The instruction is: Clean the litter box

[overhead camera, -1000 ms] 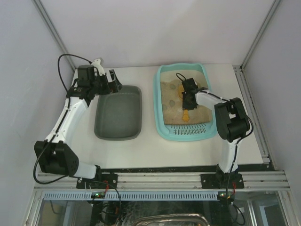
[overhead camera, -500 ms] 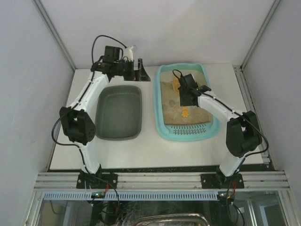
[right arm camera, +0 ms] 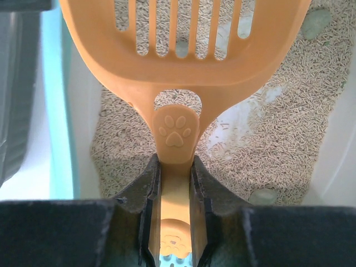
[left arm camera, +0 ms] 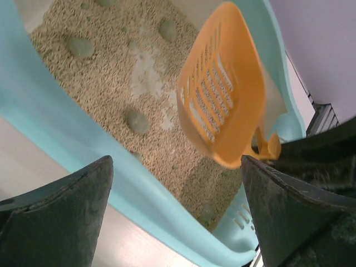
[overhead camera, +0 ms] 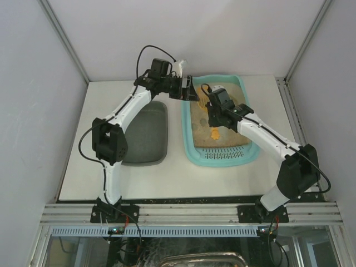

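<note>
The litter box [overhead camera: 222, 158] is a light-turquoise tray right of centre, holding beige litter [left arm camera: 105, 83] with several greenish clumps [left arm camera: 136, 120]. My right gripper [overhead camera: 214, 114] hovers over the litter and is shut on the handle [right arm camera: 177, 133] of an orange slotted scoop [right arm camera: 183, 61]. The scoop's head is raised above the litter, and its head and handle end [overhead camera: 216, 133] show from above. My left gripper [overhead camera: 189, 92] is open and empty over the box's far-left corner. In its wrist view the turquoise wall [left arm camera: 83, 146] runs between the fingers and the scoop [left arm camera: 228, 94] hangs just beyond.
A dark grey-green tray [overhead camera: 146, 139] sits left of the litter box, partly covered by my left arm; its edge [right arm camera: 16, 83] shows in the right wrist view. White walls enclose the table, and a metal rail [overhead camera: 297, 119] runs along the right edge.
My left arm has swung right, from beyond the grey tray's far-left corner to the litter box's far-left corner. My right gripper has carried the scoop slightly left.
</note>
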Tool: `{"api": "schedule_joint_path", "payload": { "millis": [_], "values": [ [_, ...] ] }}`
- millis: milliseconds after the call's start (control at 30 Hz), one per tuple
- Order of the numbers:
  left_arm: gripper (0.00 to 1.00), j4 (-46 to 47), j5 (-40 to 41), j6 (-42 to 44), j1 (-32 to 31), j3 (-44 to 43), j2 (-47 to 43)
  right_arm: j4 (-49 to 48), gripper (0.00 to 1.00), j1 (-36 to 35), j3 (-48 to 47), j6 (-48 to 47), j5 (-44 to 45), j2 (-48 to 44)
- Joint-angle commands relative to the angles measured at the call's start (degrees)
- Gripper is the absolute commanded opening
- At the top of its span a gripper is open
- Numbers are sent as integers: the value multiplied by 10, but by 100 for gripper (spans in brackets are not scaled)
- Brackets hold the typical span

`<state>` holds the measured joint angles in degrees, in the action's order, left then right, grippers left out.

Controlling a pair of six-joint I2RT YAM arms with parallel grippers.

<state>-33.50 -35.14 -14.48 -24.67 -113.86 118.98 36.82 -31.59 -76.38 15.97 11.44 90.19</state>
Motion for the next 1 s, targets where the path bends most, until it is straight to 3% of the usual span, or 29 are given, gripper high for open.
{"api": "schedule_joint_path", "payload": {
  "millis": [0,200,267,300,333,467,500,567,600,633,667,700,733,867,967],
  "values": [
    [100,45,4,-21,-7,-55,14,-7,0,-20,4,-9,-10,-35],
    [100,46,22,-13,-26,-59,22,-8,0,-40,4,-9,-8,-33],
    [93,43,27,-5,-36,-59,23,-10,0,-43,4,-11,-9,-31],
    [86,43,25,-3,-46,-59,24,-11,0,-45,4,-11,-9,-31],
    [72,43,16,-1,-49,-59,26,-11,0,-46,4,-11,-8,-31],
    [6,47,-5,-11,-50,-61,28,-16,0,-47,10,-8,-11,-41],
    [1,45,-7,-9,-50,-59,27,-21,0,-46,14,-8,-13,-46],
    [0,44,-18,-5,-50,-51,19,-29,2,-43,23,-8,-26,-59],
    [0,45,-29,-5,-50,-47,14,-35,16,-41,31,-7,-37,-67],
    [0,45,-39,-6,-48,-42,9,-42,38,-35,40,-3,-57,-78],
    [0,48,-50,-11,-46,-35,3,-55,69,-26,52,1,-83,-91],
    [0,54,-65,-18,-43,-25,-6,-72,95,-15,76,9,-117,-110],
    [0,68,-73,-31,-38,-11,-16,-94,99,2,101,18,-173,-133],
    [0,187,-102,-124,-10,72,-56,-233,100,103,233,93,-362,-229],
    [0,218,-117,-158,-8,93,-67,-324,100,142,301,144,-438,-263]
  ]
}}
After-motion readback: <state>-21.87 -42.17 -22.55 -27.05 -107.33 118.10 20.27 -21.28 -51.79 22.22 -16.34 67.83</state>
